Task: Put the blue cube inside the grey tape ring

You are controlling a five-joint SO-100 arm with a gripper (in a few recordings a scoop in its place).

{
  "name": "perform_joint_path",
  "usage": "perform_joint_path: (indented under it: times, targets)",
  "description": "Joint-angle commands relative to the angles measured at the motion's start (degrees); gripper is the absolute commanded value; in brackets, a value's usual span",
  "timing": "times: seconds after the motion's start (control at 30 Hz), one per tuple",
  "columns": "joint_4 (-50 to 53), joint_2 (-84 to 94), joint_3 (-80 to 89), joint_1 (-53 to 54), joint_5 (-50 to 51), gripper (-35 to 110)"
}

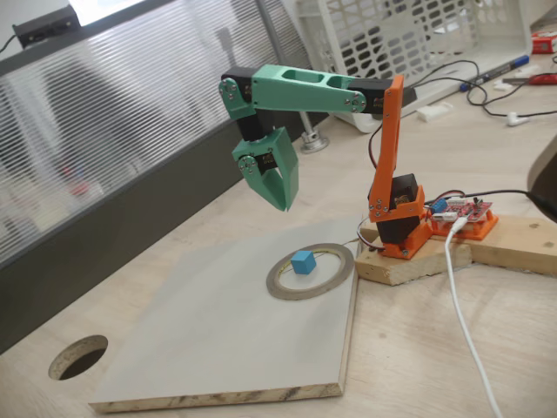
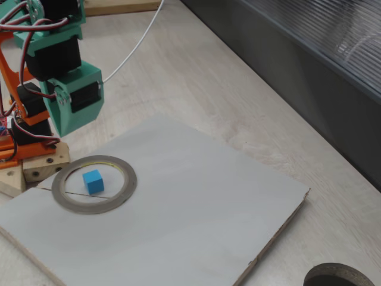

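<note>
The blue cube [image 1: 302, 262] [image 2: 93, 181] rests on the pale board inside the grey tape ring [image 1: 283, 286] [image 2: 122, 197], clear of the ring's inner rim. My green gripper [image 1: 285, 202] [image 2: 64, 130] hangs well above the ring's far side with its tips pointing down. Its fingers are pressed together and hold nothing. The cube sits free on the board with a clear gap of air between it and the gripper.
The ring lies on a pale board [image 1: 209, 340] [image 2: 196, 208] atop the wooden table. A dark round hole [image 1: 78, 356] [image 2: 339, 278] is cut in the table beyond the board's corner. The arm's orange base [image 1: 399, 222] stands on a wood block, with a white cable [image 1: 466, 322] beside it.
</note>
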Motion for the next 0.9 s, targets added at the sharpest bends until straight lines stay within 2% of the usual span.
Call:
perform_joint_path:
  times: [0.0,0.87]
  targets:
    - [1.41,2.2,-1.05,0.09,0.44,4]
    - [1.41,1.32,-0.62,0.7,0.97,4]
